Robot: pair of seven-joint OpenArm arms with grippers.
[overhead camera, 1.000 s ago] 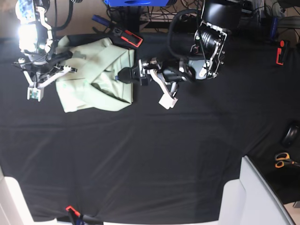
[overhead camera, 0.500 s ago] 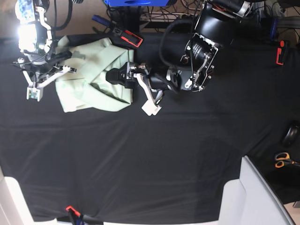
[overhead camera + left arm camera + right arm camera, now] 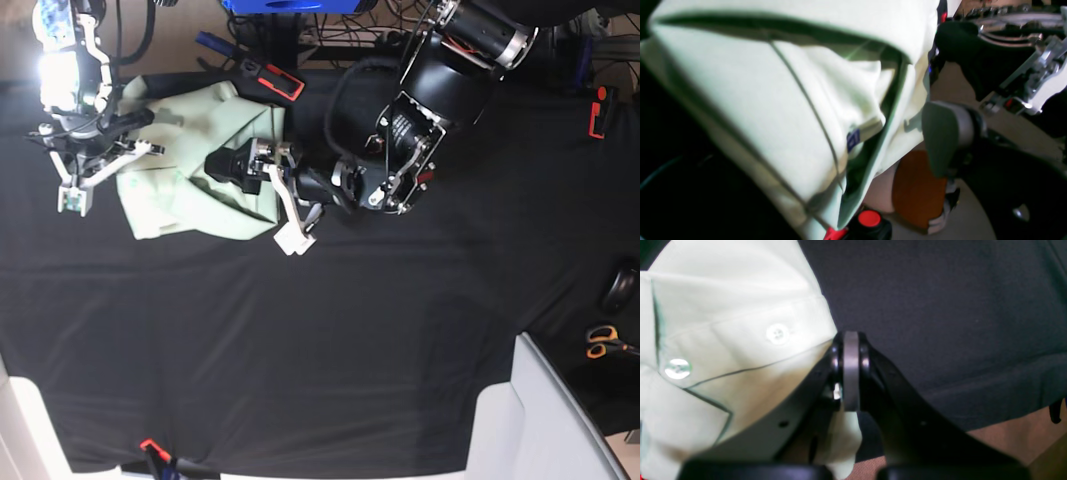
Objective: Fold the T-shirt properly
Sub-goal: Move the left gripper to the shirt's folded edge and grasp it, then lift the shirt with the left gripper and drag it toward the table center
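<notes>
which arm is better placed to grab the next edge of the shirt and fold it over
Probably the left. The left gripper is open and sits right at the shirt, over its folded edge near the blue tag. The right gripper is shut at the collar side by the button.

place: robotics lab | signs: black tablecloth (image 3: pixel 300 340) over a workbench, cable tangle (image 3: pixel 350 20) behind it, orange-handled scissors (image 3: pixel 603 341) and red-and-black clamps (image 3: pixel 281 80) at the edges
</notes>
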